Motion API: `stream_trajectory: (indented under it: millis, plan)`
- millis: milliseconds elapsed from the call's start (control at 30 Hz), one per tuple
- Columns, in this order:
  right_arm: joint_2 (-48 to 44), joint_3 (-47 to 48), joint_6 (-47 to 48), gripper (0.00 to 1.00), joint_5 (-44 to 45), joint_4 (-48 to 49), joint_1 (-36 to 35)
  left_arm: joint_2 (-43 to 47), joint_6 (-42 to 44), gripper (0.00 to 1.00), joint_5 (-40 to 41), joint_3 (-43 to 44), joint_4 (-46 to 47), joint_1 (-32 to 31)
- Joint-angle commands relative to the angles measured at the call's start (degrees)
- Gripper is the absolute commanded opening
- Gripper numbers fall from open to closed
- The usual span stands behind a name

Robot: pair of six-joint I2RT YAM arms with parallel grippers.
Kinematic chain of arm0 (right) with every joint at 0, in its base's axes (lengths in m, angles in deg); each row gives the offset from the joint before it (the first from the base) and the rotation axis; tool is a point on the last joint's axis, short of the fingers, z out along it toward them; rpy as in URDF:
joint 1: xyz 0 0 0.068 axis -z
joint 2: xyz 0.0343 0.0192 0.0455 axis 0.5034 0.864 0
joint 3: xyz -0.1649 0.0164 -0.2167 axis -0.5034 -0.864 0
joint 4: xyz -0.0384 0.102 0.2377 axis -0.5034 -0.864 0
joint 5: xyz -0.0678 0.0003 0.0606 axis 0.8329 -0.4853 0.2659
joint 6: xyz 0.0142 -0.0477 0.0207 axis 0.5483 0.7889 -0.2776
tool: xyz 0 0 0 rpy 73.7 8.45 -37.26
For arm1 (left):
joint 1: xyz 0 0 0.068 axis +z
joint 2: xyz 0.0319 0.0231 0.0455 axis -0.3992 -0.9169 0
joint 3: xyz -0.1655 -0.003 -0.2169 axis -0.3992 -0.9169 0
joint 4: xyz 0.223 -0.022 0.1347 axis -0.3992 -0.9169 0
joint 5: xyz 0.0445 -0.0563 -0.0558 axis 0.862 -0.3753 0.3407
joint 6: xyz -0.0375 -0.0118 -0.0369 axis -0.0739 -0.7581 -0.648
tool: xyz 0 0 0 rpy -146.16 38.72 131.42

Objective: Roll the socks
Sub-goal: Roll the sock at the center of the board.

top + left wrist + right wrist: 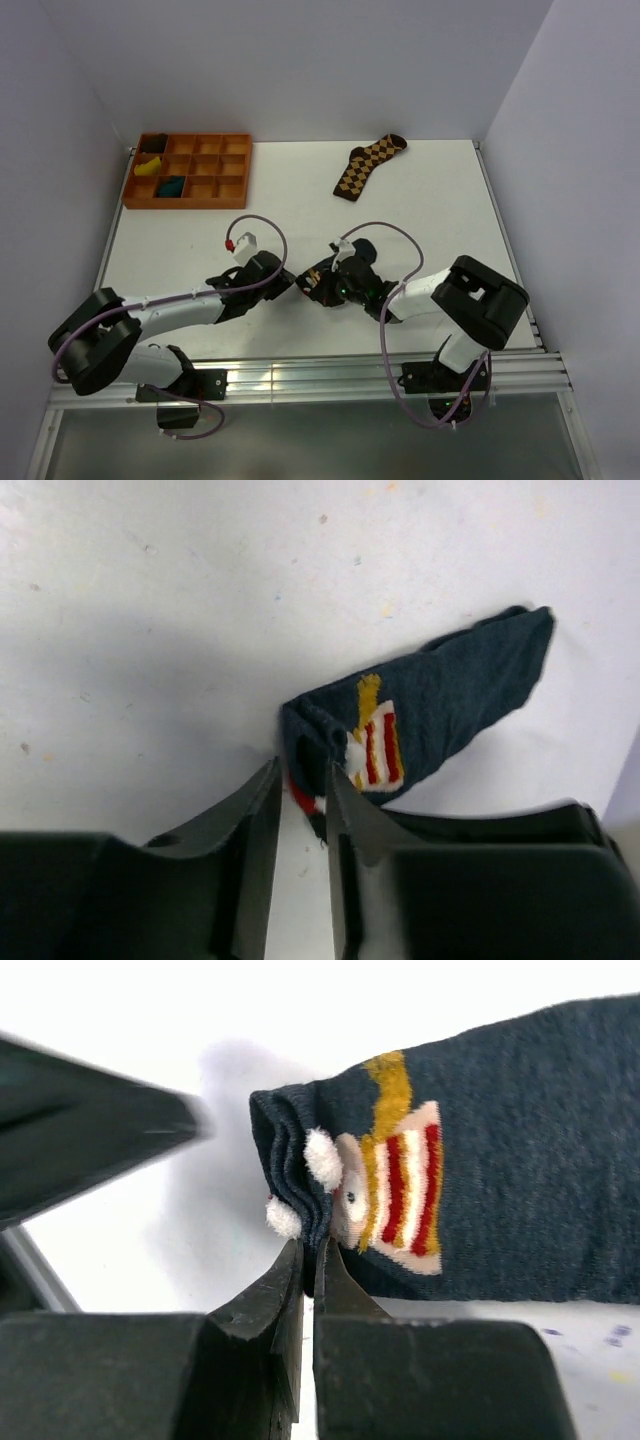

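Right wrist view: the right gripper (310,1250), fingers pressed together, pinches the lower corner of the short dark teal fabric socks (520,1160) at their layered left end. This is probably the edge from which a roll would start. The socks lie flat on the white table (120,1240), long axis running left to right and rising slightly, open end facing left; the red, white and yellow cartoon patch (395,1190) faces up.

Left wrist view: the left gripper (302,780) stands at the same end with its fingers narrowly apart; it appears to hold nothing, apparently leaving that edge to the other arm. Here the socks stretch from frame centre to the upper right, far end pointing up and right.

Top view: both arms meet at lower centre and hide the socks, which are not yet rolled; an orange compartment tray (135,195) with a teal bundle (172,186) sits upper left; a brown-and-orange argyle sock (368,165) lies upper centre.
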Motion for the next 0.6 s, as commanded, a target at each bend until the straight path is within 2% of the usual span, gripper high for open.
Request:
stream_trajectory:
  millis: [0,100,167,300,433,567]
  plan:
    - [0.05,-2.46,-8.09,0.00,-8.38,3.16,4.30,5.45,-0.96,0.36,4.34,-0.78,0.32,-0.31]
    - [2.51,-2.55,-10.73,0.00,-13.92,5.88,6.85,8.36,-1.22,0.45,4.26,-2.36,1.81,-0.32]
    - [5.14,-2.72,-12.58,0.00,-18.82,8.26,8.00,9.59,-1.49,0.48,3.47,-4.11,4.09,-0.31]
    - [10.85,-4.48,-20.30,0.00,-27.37,20.00,12.03,8.89,-1.58,0.52,1.54,-6.32,7.34,-0.32]
    - [15.34,-5.80,-25.24,0.00,-30.71,27.67,14.06,6.61,-1.58,0.52,-0.74,-7.64,10.60,-0.40]
    - [15.70,-5.71,-24.46,0.00,-30.37,26.82,14.77,4.94,-2.54,0.51,-1.01,-9.57,12.97,-0.40]
